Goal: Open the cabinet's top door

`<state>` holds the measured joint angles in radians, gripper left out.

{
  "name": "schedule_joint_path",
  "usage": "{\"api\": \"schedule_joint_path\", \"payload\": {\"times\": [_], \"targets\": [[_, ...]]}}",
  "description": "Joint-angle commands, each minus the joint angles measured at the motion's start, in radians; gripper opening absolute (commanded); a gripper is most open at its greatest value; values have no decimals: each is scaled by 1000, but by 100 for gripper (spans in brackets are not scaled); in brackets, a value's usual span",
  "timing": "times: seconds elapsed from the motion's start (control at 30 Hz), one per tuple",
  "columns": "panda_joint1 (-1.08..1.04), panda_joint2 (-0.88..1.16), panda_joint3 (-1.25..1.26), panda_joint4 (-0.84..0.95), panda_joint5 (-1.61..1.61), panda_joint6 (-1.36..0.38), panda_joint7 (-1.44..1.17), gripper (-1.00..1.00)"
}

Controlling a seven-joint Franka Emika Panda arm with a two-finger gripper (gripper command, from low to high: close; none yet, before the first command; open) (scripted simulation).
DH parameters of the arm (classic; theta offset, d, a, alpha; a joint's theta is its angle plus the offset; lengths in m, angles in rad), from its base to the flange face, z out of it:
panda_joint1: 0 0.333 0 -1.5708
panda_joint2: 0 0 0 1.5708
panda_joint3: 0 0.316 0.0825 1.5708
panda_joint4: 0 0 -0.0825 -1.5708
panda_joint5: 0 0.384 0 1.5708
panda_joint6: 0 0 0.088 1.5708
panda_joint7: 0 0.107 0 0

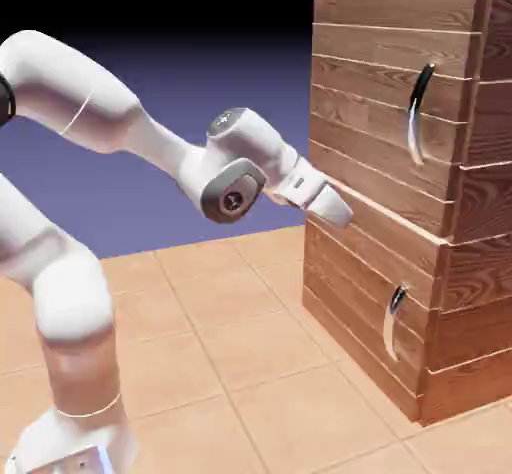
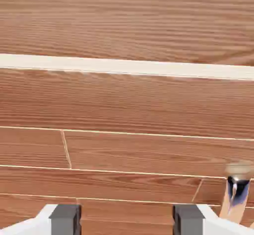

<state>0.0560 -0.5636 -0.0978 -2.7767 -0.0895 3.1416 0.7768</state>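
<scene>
Cabinet (image 1: pixel 400 192) of reddish-brown planks stands on the tiled floor's right side, its top door (image 1: pixel 385 112) flush with the front, curved handle (image 1: pixel 418 112) upright. My gripper (image 1: pixel 335 205) points at the front's left edge, near the seam between both doors, jaws released, grasping nothing. A handle end (image 2: pixel 237 189) shows lower right in my hand view.

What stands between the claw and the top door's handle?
Nothing visible. The claw is open against the cabinet front near the top door's lower edge; the handle sits higher and farther along the bare planks.
</scene>
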Motion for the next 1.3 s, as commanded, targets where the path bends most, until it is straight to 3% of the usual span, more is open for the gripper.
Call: {"api": "schedule_joint_path", "payload": {"times": [0.0, 0.43, 0.67, 0.7, 1.1, 1.27], "targets": [[16, 2, -36, 12, -33, 39, 13, 0], [228, 33, -508, 173, -465, 543, 186, 0], [319, 210, -585, 321, -478, 611, 258, 0], [319, 210, -585, 321, -478, 611, 258, -100], [-2, 54, -186, 117, -98, 590, 27, -100], [-181, 25, -37, 83, -123, 590, 116, -100]]}}
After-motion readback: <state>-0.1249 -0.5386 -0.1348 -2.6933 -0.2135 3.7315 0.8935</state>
